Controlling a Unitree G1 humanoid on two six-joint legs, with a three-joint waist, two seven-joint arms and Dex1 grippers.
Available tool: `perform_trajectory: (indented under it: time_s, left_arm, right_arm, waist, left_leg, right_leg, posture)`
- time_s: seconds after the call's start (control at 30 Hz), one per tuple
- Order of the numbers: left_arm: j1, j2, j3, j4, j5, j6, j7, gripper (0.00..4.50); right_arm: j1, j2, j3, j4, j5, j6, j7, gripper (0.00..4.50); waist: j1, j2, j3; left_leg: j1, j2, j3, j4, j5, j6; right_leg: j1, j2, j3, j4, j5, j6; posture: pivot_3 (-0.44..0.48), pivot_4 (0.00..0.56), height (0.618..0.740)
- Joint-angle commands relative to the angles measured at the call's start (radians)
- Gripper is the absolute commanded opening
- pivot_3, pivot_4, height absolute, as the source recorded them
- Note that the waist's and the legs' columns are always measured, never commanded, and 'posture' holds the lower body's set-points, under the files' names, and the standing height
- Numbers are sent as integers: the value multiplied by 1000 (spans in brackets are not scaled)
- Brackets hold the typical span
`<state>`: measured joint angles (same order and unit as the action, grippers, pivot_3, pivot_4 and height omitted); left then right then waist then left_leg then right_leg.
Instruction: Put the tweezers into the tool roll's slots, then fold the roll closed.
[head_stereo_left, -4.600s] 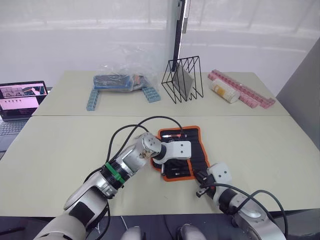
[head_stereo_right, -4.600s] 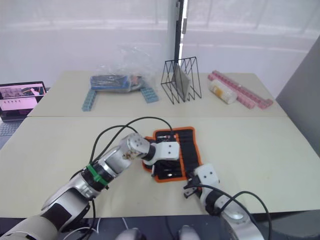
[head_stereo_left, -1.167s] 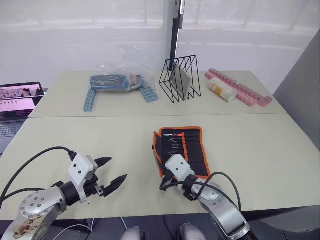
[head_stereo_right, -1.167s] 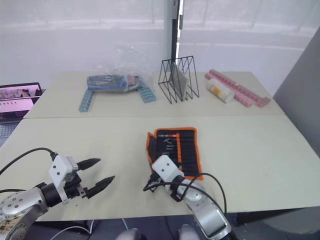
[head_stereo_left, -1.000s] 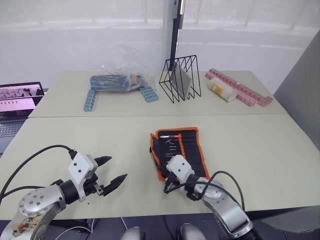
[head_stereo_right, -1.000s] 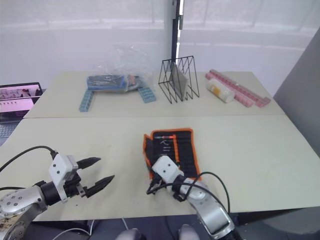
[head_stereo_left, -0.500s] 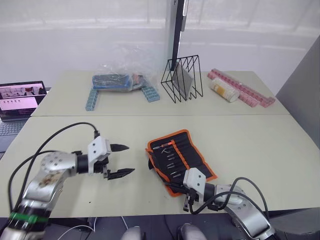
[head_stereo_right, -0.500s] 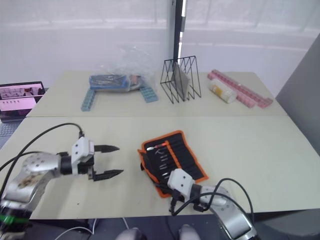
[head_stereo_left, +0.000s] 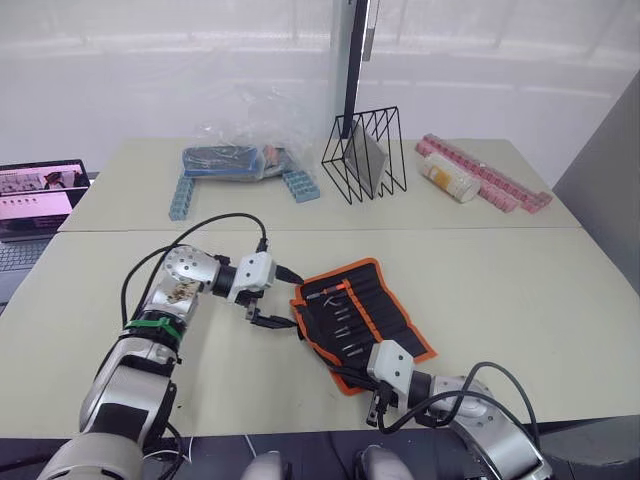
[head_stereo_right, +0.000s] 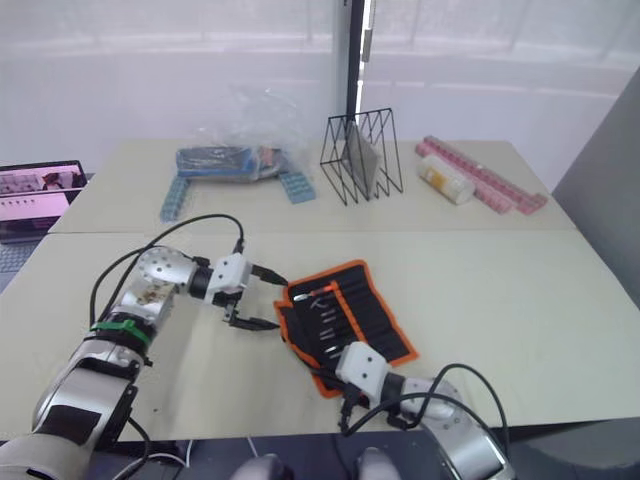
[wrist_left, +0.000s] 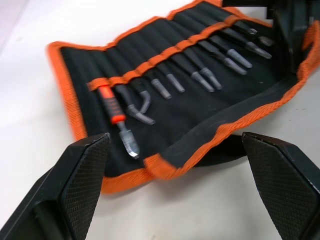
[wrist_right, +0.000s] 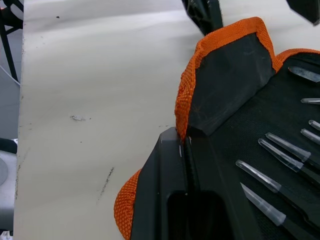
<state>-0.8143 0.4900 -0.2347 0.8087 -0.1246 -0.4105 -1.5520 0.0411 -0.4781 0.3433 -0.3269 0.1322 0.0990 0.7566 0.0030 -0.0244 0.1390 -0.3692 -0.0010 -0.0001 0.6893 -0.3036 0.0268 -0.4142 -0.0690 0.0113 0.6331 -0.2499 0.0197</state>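
On the far table (head_stereo_left: 140, 205), a clear plastic bag (head_stereo_left: 245, 150) of blue items lies at left, with blue block strips (head_stereo_left: 182, 200) beside it. A black wire rack (head_stereo_left: 365, 155) stands mid-table; pink pill organizers (head_stereo_left: 490, 180) lie right. A laptop (head_stereo_left: 40, 195) sits far left.

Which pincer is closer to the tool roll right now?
Right. The right pincer is shut on the tool roll at its near orange edge; the left pincer is open, beside the roll's left edge, apparently not gripping it.
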Motion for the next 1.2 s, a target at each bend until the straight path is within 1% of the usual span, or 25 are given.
perform_trajectory:
  time_s: [0.03,0.07,0.1,0.2,0.33,0.43,0.67,0.8,0.87,0.97,1.1,1.2]
  left_arm:
    - [-35,-11,6,32,-2,-43,-47,3934]
    - [-37,-12,5,38,-2,-47,-56,3671]
    - [-39,-13,4,43,-3,-49,-61,3288]
    - [-42,-11,0,55,-1,-62,-62,2337]
    - [-46,-7,2,66,6,-76,-62,916]
    - [-40,0,0,59,-2,-78,-62,37]
    - [29,40,-16,-39,-43,-47,-62,37]
    - [96,78,-2,-149,-63,-6,-62,37]
    - [197,128,16,-322,-82,59,-45,37]
    - [364,204,48,-619,-132,235,19,37]
    - [533,272,88,-941,-183,471,150,37]
    - [631,307,110,-1139,-220,652,260,37]
  right_arm:
    - [2,6,-11,-40,-2,4,-15,0]
    - [3,7,-11,-41,-3,5,-18,0]
    - [3,7,-11,-42,-4,5,-20,0]
    - [5,6,-11,-42,-5,4,-23,0]
    - [7,4,-11,-44,-5,1,-23,0]
    - [9,-1,-9,-46,-9,2,-21,0]
    - [8,-4,-10,-48,-17,8,-25,0]
    - [-19,0,-24,-25,-47,11,-50,0]
    - [-57,-6,-54,23,-81,-3,-78,0]
    - [-112,-18,-90,81,-86,-29,-77,0]
    - [-168,-34,-96,150,-85,-87,-38,0]
    - [-210,-39,-85,201,-66,-130,16,0]
  waist:
    - [-1,0,0]
    - [-1,0,0]
    - [-2,0,0]
    - [-1,0,0]
    - [1,0,0]
    - [1,0,0]
    - [-1,0,0]
    - [-4,0,0]
    - [-11,0,0]
    - [-19,0,0]
    - [-11,1,1]
    - [-8,1,1]
  left_leg:
    - [-4,0,0,4,-1,1]
    - [-9,0,0,9,-1,2]
    - [-10,0,0,10,-1,2]
    - [-10,0,0,13,-1,2]
    - [-10,-1,0,14,-2,3]
    - [-10,-1,0,15,-2,3]
    - [-10,0,-1,15,-2,3]
    - [-10,0,-1,15,-2,3]
    - [-9,0,-1,15,-2,3]
    - [-8,3,-1,14,-2,3]
    - [-8,4,-1,14,-2,3]
    - [-8,3,-1,14,-2,3]
  right_leg:
    - [-4,0,0,4,0,0]
    - [-9,0,0,10,0,1]
    - [-10,0,1,11,0,1]
    - [-9,0,1,11,0,1]
    - [-9,-1,1,13,0,1]
    - [-9,0,1,14,0,1]
    - [-9,0,1,14,0,1]
    - [-9,0,1,14,0,1]
    - [-9,0,1,14,0,1]
    - [-9,-1,3,15,0,1]
    - [-9,-1,3,15,0,1]
    - [-9,-2,2,15,0,1]
  posture:
    - [0,150,724]
    - [0,150,724]
    - [0,150,724]
    - [0,150,724]
    - [0,150,724]
    - [0,150,724]
    - [0,150,724]
    - [0,150,724]
    - [0,150,724]
    - [0,150,724]
    - [0,150,724]
    - [0,150,724]
